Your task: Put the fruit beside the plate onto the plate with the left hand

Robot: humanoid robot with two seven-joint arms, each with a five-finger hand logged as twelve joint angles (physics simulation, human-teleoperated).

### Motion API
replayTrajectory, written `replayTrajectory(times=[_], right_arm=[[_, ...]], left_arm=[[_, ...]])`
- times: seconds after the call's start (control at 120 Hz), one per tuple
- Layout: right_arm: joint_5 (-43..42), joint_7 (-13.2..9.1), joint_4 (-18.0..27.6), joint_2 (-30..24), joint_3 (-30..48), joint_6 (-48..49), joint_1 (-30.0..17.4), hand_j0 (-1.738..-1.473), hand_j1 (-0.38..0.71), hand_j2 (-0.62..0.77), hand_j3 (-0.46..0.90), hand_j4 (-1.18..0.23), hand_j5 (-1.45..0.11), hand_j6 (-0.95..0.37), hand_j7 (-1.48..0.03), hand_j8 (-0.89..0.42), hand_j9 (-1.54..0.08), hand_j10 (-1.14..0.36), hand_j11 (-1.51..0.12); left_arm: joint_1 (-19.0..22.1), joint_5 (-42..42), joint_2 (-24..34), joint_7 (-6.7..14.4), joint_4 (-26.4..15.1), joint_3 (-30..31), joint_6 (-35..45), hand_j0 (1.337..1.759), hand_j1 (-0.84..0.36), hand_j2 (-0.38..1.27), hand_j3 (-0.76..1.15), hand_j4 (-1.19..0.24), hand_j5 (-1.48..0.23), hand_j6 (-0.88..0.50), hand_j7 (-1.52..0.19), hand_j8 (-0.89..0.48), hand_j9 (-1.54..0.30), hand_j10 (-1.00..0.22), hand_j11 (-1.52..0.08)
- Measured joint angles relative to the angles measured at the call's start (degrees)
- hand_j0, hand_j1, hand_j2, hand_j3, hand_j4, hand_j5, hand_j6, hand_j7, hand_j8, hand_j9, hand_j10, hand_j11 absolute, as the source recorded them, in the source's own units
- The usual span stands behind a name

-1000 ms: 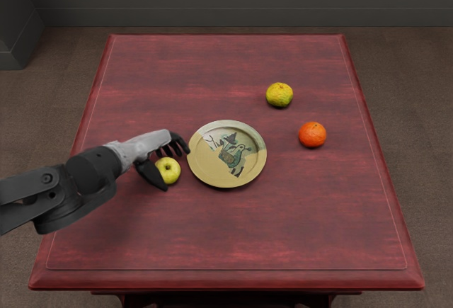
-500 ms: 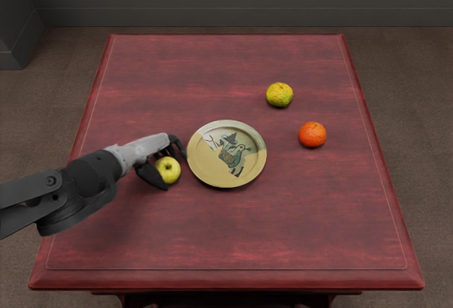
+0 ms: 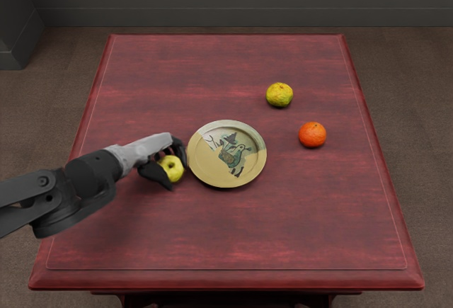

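Note:
A small yellow-green apple (image 3: 172,168) lies on the red table just left of the plate (image 3: 212,170), a round tan dish with a bird drawing. My left hand (image 3: 167,163) comes in from the left edge and its dark fingers are curled around the apple, thumb below and fingers over the top. The apple rests at table level beside the plate's left rim. No right arm shows.
A yellow-green citrus fruit (image 3: 279,94) sits behind and right of the plate. An orange (image 3: 312,134) lies farther right. The table's raised edge (image 3: 226,272) runs along the front.
The fingers have closed in around the apple, which now sits a little nearer the plate. The arm has barely shifted.

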Motion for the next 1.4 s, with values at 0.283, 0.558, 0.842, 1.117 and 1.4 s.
replayTrajectory(times=[0.283, 0.558, 0.842, 1.117, 1.4], right_arm=[[0.09, 0.0, -0.06, 0.0, 0.05, 0.0, 0.01, -1.658, -0.35, 0.0, 0.0, 0.0, 0.0, 0.0, 0.0, 0.0, 0.0, 0.0, 0.0], [0.1, 0.0, -0.06, 0.0, 0.06, -0.01, 0.08, -1.658, -0.35, 0.0, 0.0, 0.0, 0.0, 0.0, 0.0, 0.0, 0.0, 0.0, 0.0], [0.1, 0.0, -0.35, 0.0, 0.04, -0.01, 0.09, -1.658, -0.35, 0.0, 0.0, 0.0, 0.0, 0.0, 0.0, 0.0, 0.0, 0.0, 0.0], [0.1, 0.0, -0.41, 0.0, -0.01, 0.0, 0.09, -1.658, -0.35, 0.0, 0.0, 0.0, 0.0, 0.0, 0.0, 0.0, 0.0, 0.0, 0.0], [0.1, 0.0, -0.42, 0.0, 0.03, -0.03, 0.09, -1.658, -0.35, 0.0, 0.0, 0.0, 0.0, 0.0, 0.0, 0.0, 0.0, 0.0, 0.0]], left_arm=[[-0.82, -0.55, 1.05, 0.02, -0.36, -2.76, 0.0, 1.649, -0.36, 0.45, 0.0, -0.59, -1.2, -0.28, -1.18, -0.25, -1.15, -0.57, -1.16], [-3.72, -1.13, 0.65, 0.07, -0.36, -5.94, -0.68, 1.652, -0.36, 0.58, 0.0, -0.76, -1.23, -0.32, -1.17, -0.34, -1.16, -0.72, -1.16], [-6.61, -2.87, -2.37, 0.05, -0.37, -7.32, -2.35, 1.651, -0.39, 0.68, 0.0, -0.8, -1.25, -0.33, -1.16, -0.37, -1.16, -0.82, -1.17], [-9.67, -6.83, -4.42, 0.1, -0.36, -7.41, -3.87, 1.653, -0.33, 0.6, 0.0, -0.83, -1.23, -0.37, -1.17, -0.41, -1.15, -0.86, -1.15], [-9.75, -7.65, -10.06, 0.06, 0.12, -7.03, -4.35, 1.654, -0.32, 0.59, 0.0, -0.83, -1.22, -0.39, -1.16, -0.41, -1.15, -0.86, -1.16]])
